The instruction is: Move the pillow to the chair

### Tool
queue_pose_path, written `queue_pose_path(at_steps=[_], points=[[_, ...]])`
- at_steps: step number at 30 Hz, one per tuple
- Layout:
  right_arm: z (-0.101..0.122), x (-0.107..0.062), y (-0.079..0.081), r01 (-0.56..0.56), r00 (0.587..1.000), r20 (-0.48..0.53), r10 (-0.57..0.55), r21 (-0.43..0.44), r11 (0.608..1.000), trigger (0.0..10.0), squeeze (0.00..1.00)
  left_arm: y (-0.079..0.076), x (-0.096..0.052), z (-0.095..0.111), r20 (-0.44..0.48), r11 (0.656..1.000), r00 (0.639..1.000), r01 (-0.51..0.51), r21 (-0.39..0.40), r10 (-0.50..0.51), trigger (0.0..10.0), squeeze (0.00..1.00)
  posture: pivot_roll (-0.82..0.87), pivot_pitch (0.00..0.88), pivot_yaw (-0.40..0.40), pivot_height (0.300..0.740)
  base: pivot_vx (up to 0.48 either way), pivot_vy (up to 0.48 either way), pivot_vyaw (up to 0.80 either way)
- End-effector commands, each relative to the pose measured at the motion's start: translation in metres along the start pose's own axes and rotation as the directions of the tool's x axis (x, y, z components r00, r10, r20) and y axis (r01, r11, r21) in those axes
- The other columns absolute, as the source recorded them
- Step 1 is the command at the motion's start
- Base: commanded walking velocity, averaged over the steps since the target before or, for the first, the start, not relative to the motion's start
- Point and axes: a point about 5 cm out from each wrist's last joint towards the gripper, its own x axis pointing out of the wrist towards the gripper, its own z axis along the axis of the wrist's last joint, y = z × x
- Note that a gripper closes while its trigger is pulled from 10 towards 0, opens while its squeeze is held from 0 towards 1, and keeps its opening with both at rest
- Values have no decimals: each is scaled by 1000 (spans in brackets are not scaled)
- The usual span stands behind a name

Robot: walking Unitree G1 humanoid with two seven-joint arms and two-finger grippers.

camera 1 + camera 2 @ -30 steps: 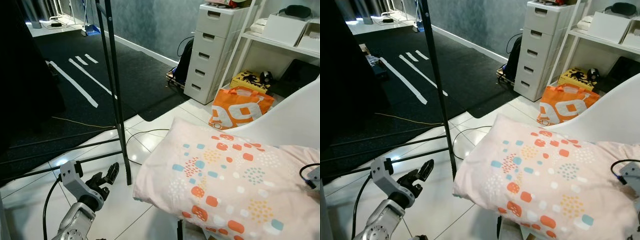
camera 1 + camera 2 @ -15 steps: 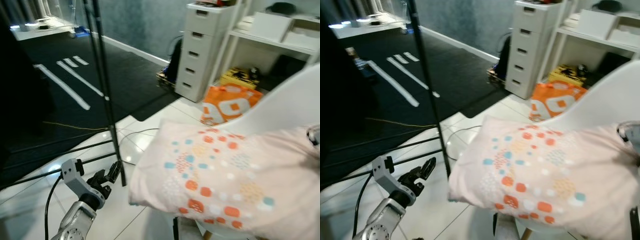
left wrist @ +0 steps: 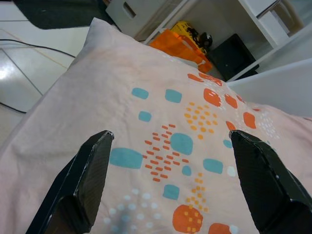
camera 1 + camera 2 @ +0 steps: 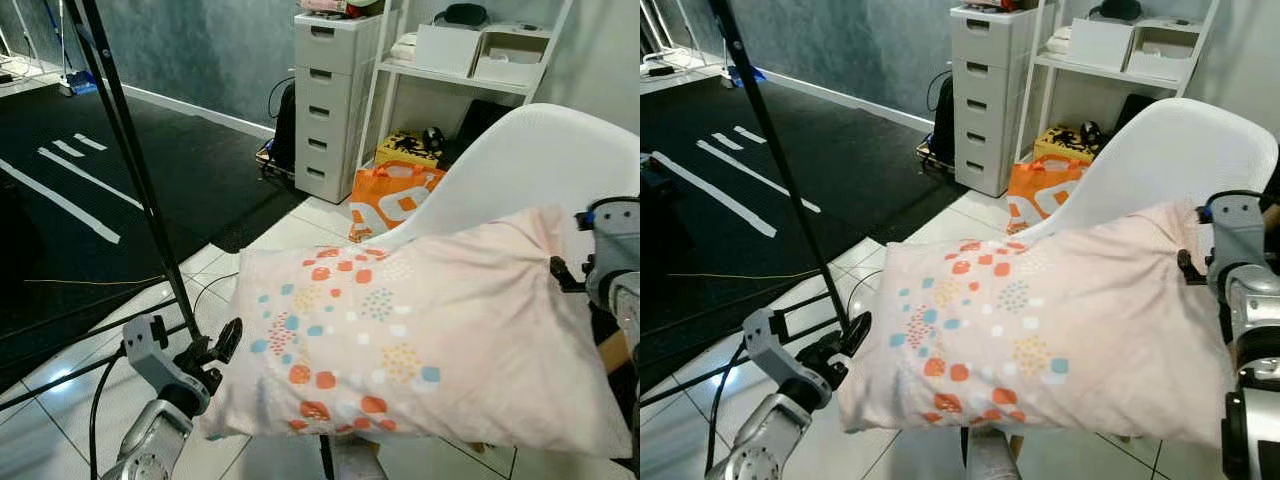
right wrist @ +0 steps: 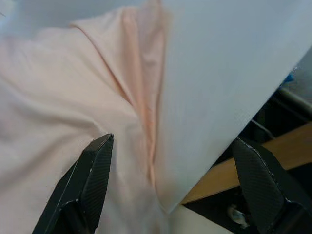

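Observation:
The pale pink pillow (image 4: pixel 420 340) with orange and blue spots lies across the seat of the white shell chair (image 4: pixel 520 160), its right end up against the chair back. My left gripper (image 3: pixel 171 136) is open, low at the pillow's left edge, with its two black fingers (image 4: pixel 225 340) spread just beside the fabric. My right gripper (image 5: pixel 173 144) is also open, at the pillow's right end where the fabric (image 5: pixel 73 122) meets the chair shell (image 5: pixel 219 73). Its wrist (image 4: pixel 1232 250) stands beside that end of the pillow.
A black stand pole (image 4: pixel 135 170) rises from the tiled floor just left of the pillow, with a cable (image 4: pixel 215 285) at its foot. Behind are a white drawer unit (image 4: pixel 335 100), an orange bag (image 4: pixel 392 195), a white shelf (image 4: pixel 470 70) and a black mat (image 4: pixel 100 170).
The camera has swung right, bringing the whole chair into view. The pillow's right end now rests against the chair back, and my right arm has risen beside it. My left gripper stays at the left edge.

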Motion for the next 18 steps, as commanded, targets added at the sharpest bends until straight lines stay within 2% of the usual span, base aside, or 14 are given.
queue_pose_path(at_steps=[1,2,3,5,7,8,10,11,12,14,16,18], points=[[-2,4,18,-60,998,-10,60,-9,998,10000,0,4,-2,2,1,1000,1000,-15,7,15,10000,0,-244,56,-23,581,0,0,0],[-10,3,9,11,998,-67,-14,-46,999,10000,0,3,-3,2,-2,1000,1000,-9,4,9,10000,0,-248,57,-23,591,0,0,0],[-10,3,9,11,998,-67,-14,-46,999,10000,0,3,-3,2,-2,1000,1000,-9,4,9,10000,0,-248,57,-23,591,0,0,0],[-21,0,-1,71,985,-152,-79,-59,996,10000,0,1,-2,1,-8,1000,1000,4,0,-4,10000,0,-248,57,-23,601,0,0,0],[-21,0,-1,71,985,-152,-79,-59,996,10000,0,1,-2,1,-8,1000,1000,4,0,-4,10000,0,-248,57,-23,601,0,0,0],[-30,-1,-4,84,974,-206,-95,-61,995,10000,0,-1,-1,-1,-16,1000,1000,13,2,-13,10000,0,-250,58,-24,606,0,0,0],[-38,-3,-3,70,965,-251,-72,-20,997,10000,0,-2,-1,-2,-24,1000,1000,21,2,-21,10000,0,-250,59,-22,616,0,0,0],[-34,-2,2,30,974,-224,-21,35,999,10000,0,-2,-1,-2,-25,1000,999,23,1,-23,10000,0,-252,61,-19,621,0,0,0],[-21,0,12,-56,987,-142,74,126,990,10000,0,-2,-2,-2,-26,1000,999,26,0,-26,10000,0,-252,61,-18,626,0,0,0],[-21,0,12,-56,987,-142,74,126,990,10000,0,-2,-2,-2,-26,1000,999,26,0,-26,10000,0,-252,61,-18,626,0,0,0],[0,0,25,-206,976,-25,218,238,949,10000,0,-3,-2,-2,-27,1000,999,31,-1,-31,10000,0,-254,62,-18,636,0,0,0],[15,-3,33,-332,940,20,341,285,899,10000,0,-3,-1,-2,-28,999,999,36,-4,-36,10000,0,-253,62,-19,646,0,0,0]])
